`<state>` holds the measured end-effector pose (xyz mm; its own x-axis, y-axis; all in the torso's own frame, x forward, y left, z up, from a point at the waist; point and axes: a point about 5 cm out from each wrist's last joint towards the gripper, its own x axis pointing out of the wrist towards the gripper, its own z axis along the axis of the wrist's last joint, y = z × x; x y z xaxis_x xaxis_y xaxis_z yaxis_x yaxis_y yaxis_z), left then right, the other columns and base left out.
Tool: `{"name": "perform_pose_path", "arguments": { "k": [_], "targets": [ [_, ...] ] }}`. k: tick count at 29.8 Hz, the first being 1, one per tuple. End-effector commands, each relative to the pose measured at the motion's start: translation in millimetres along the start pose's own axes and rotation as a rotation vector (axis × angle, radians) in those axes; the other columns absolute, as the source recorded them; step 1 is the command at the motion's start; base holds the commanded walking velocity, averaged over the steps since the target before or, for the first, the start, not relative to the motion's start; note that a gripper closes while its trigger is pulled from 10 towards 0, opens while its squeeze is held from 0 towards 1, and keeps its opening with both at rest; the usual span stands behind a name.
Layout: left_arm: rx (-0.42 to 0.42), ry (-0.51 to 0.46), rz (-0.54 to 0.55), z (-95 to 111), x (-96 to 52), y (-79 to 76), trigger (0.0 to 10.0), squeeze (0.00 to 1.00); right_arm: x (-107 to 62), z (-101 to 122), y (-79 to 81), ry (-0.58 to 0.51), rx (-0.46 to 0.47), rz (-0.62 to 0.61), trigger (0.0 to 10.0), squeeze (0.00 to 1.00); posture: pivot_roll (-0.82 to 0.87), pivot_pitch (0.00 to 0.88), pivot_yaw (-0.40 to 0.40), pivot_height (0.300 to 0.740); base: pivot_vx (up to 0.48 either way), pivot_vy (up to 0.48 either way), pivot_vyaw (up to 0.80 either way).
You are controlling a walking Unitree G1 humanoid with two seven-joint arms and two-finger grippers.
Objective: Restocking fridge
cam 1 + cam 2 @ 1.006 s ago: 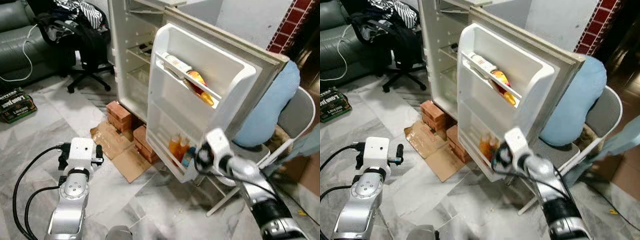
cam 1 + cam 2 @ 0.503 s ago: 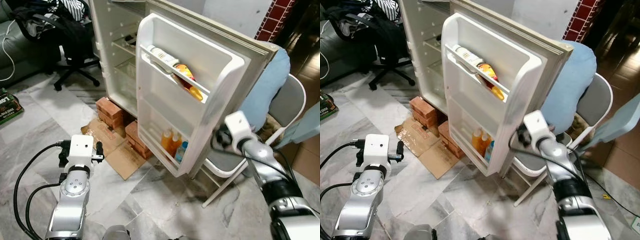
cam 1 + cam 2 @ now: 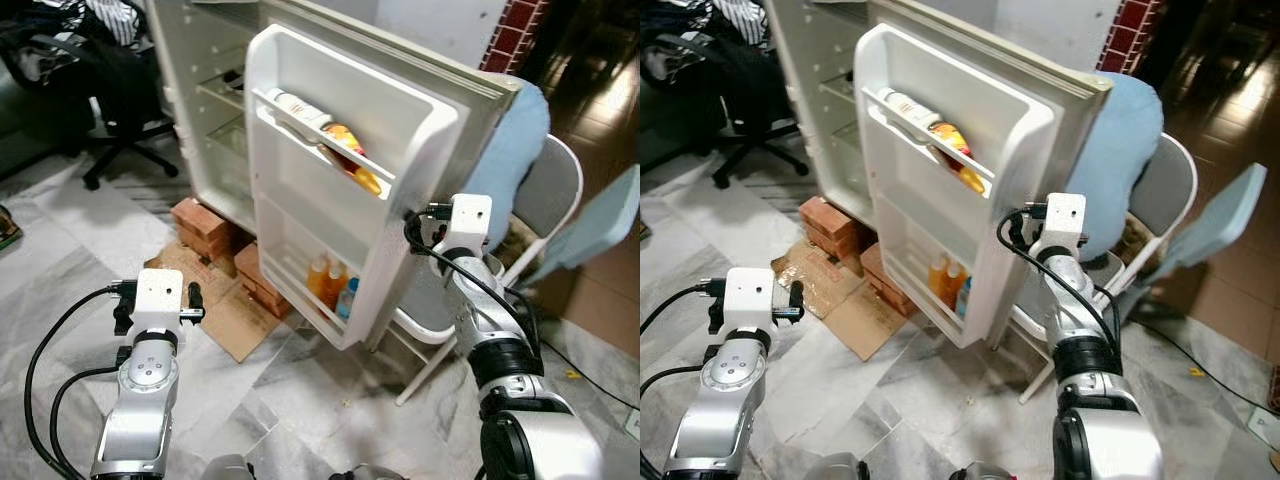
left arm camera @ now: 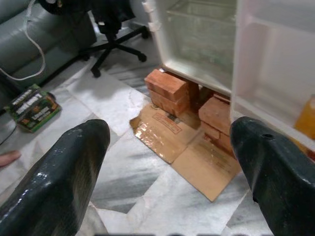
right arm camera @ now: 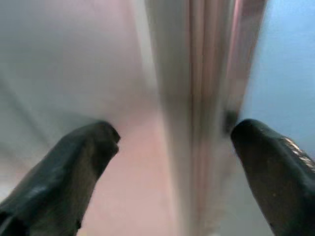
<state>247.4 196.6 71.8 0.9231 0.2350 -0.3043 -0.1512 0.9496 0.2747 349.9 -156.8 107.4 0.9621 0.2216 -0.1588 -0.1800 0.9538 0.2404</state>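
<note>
Here your right gripper (image 5: 167, 162) is hovering at the outer edge of the open fridge door (image 3: 330, 190), fingers spread apart. Your left gripper (image 4: 170, 162) is hanging open over the floor (image 3: 60, 260), near left of the fridge (image 3: 200, 100).

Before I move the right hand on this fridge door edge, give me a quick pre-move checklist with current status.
1. Right hand open, fingers either side of the white fridge door's outer edge: ok.
2. Door open wide: ok.
3. Orange bottles upright in the lower door shelf: ok.
4. Grey folding chair with blue cushion close behind the door: not ok, swing limited.
5. Left hand open, holding nothing, well above the floor: ok.
6. Item to restock in hand: not ok.
</note>
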Motion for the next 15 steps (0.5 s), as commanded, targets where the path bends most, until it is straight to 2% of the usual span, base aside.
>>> {"name": "perform_pose_path", "arguments": {
  "k": [1,2,4,5,7,8,9,11,13,14,15],
  "targets": [
    [-0.012,0.042,-0.025,-4,0.3,-2.8,10.0,0.0,1.8,27,58.0,-0.09,-0.031,0.405,10.0,0.0,0.12,0.0,-0.062,0.74,0.0,0.0,0.0],
    [-0.014,0.061,-0.033,-6,-0.1,-3.2,10.0,0.0,-1.1,25,58.7,-0.08,-0.05,0.437,10.0,0.0,0.12,0.0,-0.063,0.74,0.0,0.0,0.0],
    [-0.051,0.137,-0.074,-18,-2.7,-5.8,10.0,0.0,-5.6,16,50.0,-0.037,-0.131,0.452,10.0,0.0,0.12,0.0,-0.064,0.74,0.0,0.0,0.0],
    [-0.051,0.137,-0.074,-18,-2.7,-5.8,10.0,0.0,-5.6,16,50.0,-0.037,-0.131,0.452,10.0,0.0,0.12,0.0,-0.064,0.74,0.0,0.0,0.0],
    [-0.089,0.197,-0.076,-28,-5.5,-2.8,10.0,0.0,-8.9,3,33.3,0.039,-0.237,0.45,10.0,0.0,0.13,0.0,-0.063,0.74,0.0,0.0,0.0],
    [-0.076,0.222,-0.056,-37,-7.9,5.1,10.0,0.0,-11.0,-8,15.9,0.127,-0.36,0.434,10.0,0.0,0.13,0.0,-0.063,0.74,0.0,0.0,0.0],
    [-0.067,0.233,-0.045,-41,-9.1,8.6,10.0,0.0,-11.7,-11,9.6,0.155,-0.404,0.426,10.0,0.0,0.13,0.0,-0.061,0.74,0.0,0.0,0.0],
    [-0.071,0.28,-0.02,-57,-14.2,17.5,10.0,0.0,-9.0,-13,-4.7,0.204,-0.503,0.36,10.0,0.0,0.14,0.0,-0.061,0.74,0.0,0.0,0.0],
    [-0.081,0.34,0.007,-75,-20.3,26.5,10.0,0.0,-5.1,-8,-15.2,0.226,-0.564,0.267,10.0,0.0,0.14,0.0,-0.061,0.74,0.0,0.0,0.0],
    [-0.099,0.371,0.015,-85,-23.8,30.3,10.0,0.0,-0.8,-3,-18.4,0.214,-0.578,0.203,10.0,0.0,0.15,0.0,-0.064,0.74,0.0,0.0,0.0],
    [-0.12,0.435,0.035,-105,-31.0,36.8,10.0,0.0,8.2,13,-19.0,0.143,-0.576,0.082,10.0,0.0,0.15,0.0,-0.065,0.74,0.0,0.0,0.0]
  ]
}}
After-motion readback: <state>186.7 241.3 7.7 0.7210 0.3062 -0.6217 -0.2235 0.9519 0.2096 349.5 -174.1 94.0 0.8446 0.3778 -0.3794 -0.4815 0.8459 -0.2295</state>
